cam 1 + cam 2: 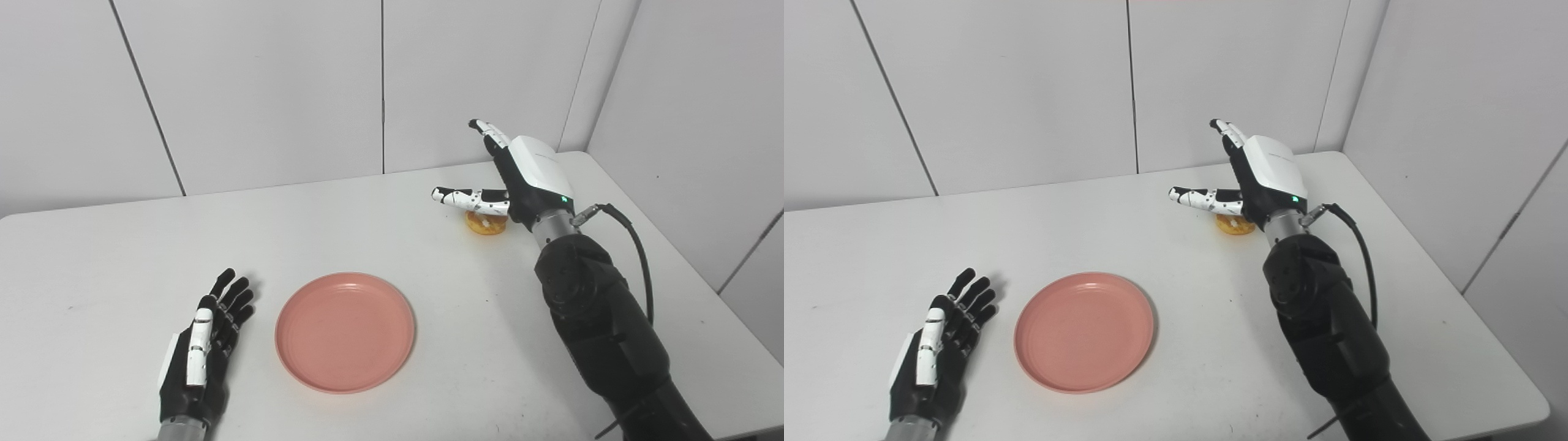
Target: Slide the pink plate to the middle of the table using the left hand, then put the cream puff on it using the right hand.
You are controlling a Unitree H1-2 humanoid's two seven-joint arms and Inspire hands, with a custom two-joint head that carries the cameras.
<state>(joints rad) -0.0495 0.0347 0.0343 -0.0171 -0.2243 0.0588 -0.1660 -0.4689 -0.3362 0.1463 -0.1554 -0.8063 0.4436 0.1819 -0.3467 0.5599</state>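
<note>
A: Plate first, where?

B: Pink plate (345, 331) flat on the white table (92, 257), near-centre, bare, nothing on it. Left hand (202, 349) just beside it at its 9 o'clock, apart from the rim, not touching.

A: Left hand state?

B: Lying low over the table, fingers (236, 300) straight and slightly fanned, pointing to about 1 o'clock. Holds nothing.

A: Cream puff?

B: Cream puff (487, 223) sits on the table at roughly 2 o'clock from the plate, well apart from it, toward the far right part of the table. Golden, round, top partly hidden by the right hand.

A: Right hand (520, 177) on it?

B: Over it, not gripping. Spread wide: thumb (468, 198) sticks out toward 9 o'clock, passing right above the puff; the other fingers point up toward 11 o'clock, well clear of it. Puff lies under the thumb base, at the hand's 6 o'clock edge. Cannot tell if the thumb touches the puff's top or only overlaps it in view. Nothing held.

A: Other stuff?

B: Black cable (637, 245) loops off the right wrist. Grey wall panels (257, 86) behind.
</note>
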